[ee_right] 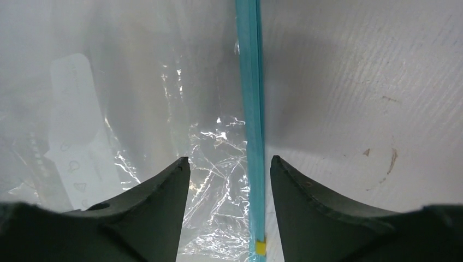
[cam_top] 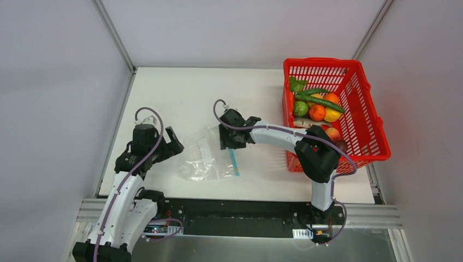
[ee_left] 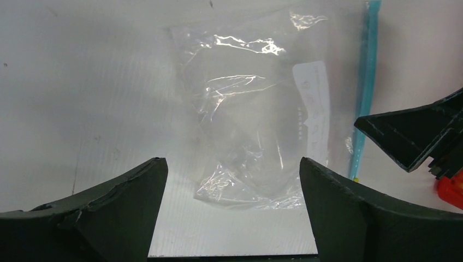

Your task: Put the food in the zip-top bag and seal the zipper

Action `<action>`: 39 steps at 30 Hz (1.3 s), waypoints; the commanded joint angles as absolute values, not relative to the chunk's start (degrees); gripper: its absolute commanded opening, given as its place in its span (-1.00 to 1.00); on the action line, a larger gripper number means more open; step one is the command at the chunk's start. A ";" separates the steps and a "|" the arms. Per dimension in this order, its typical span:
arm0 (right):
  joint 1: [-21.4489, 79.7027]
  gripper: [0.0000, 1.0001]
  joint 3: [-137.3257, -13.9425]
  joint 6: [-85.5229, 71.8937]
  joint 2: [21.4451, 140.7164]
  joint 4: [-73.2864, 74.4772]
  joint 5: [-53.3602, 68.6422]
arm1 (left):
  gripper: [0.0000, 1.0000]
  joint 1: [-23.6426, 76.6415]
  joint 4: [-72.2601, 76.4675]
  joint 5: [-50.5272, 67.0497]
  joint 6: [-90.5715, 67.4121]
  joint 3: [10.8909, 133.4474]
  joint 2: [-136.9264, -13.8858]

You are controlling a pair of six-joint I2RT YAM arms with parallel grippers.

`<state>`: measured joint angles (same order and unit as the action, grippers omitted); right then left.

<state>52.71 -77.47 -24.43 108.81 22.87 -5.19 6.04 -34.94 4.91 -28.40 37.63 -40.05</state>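
The clear zip-top bag lies flat on the white table, with its white label facing up. Its teal zipper runs along the right edge. My right gripper hangs open just above the zipper's far end. In the right wrist view the zipper runs between the two fingertips, nearer the right one. My left gripper is open and empty, left of the bag. In the left wrist view the bag lies ahead, beyond the fingers. The food is in the red basket, several pieces.
The red mesh basket stands at the table's right side, close to my right arm's elbow. White enclosure walls stand behind and on both sides. The table's front edge runs just ahead of the arm bases.
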 commanded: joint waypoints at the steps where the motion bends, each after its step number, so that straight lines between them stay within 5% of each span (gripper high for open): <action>1: 52.39 0.15 -79.83 -25.25 110.44 20.46 -6.85 | 0.86 6.33 -32.71 2.91 -31.11 34.63 -40.46; 7: 51.20 0.04 -78.85 -24.35 111.86 19.11 -5.79 | 0.79 6.33 -30.28 2.02 -31.60 31.98 -41.79; 25: 49.67 -0.42 -74.44 -24.45 110.45 14.82 0.44 | 0.08 6.33 -22.03 5.31 -33.20 27.19 -49.15; 28: 49.28 -0.75 -73.78 -25.01 109.25 13.44 3.00 | 0.03 6.33 -21.54 5.76 -33.30 27.11 -49.92; 31: 49.06 -0.85 -72.72 -25.50 107.85 11.47 5.90 | -0.03 6.33 -21.24 6.53 -33.30 27.09 -50.44; 39: 48.74 -0.89 -68.48 -28.40 102.58 4.60 11.41 | -0.05 6.33 -20.18 6.92 -33.83 26.24 -50.47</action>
<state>48.93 -69.91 -26.22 107.98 10.07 7.57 6.04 -21.80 5.82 -32.73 27.14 -50.35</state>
